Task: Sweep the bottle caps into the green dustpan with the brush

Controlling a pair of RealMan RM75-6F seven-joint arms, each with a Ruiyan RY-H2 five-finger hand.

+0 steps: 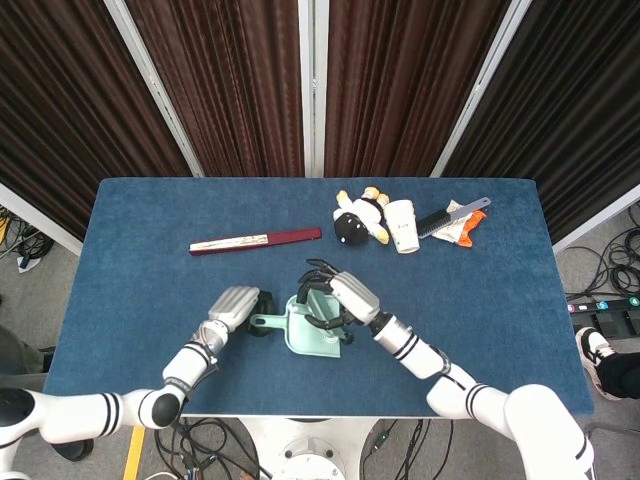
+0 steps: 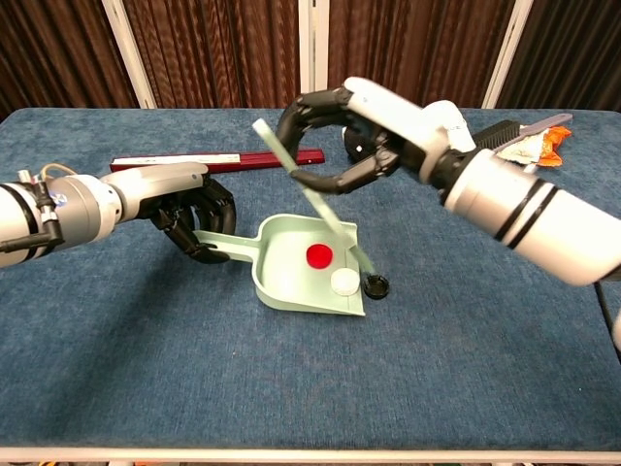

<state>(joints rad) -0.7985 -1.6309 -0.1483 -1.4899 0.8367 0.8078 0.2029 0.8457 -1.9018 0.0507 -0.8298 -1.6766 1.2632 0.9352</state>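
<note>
The green dustpan [image 2: 281, 277] lies on the blue table, and my left hand [image 2: 194, 218] grips its handle from the left. My right hand [image 2: 349, 136] holds the thin pale-green brush [image 2: 325, 209] slanted down over the pan, its lower end at the pan's right lip. A red cap [image 2: 318, 255] and a white cap [image 2: 343, 282] lie inside the pan. A black cap [image 2: 376, 285] sits on the table just outside the lip, beside the brush tip. From the head view, my right hand [image 1: 335, 295] covers the upper part of the dustpan [image 1: 305, 340], with my left hand [image 1: 232, 305] beside it.
A long dark-red box [image 1: 255, 240] lies behind the dustpan to the left. At the back right stand a plush toy [image 1: 358, 215], a white cup [image 1: 402, 225], a comb [image 1: 452, 215] and an orange packet [image 1: 470, 228].
</note>
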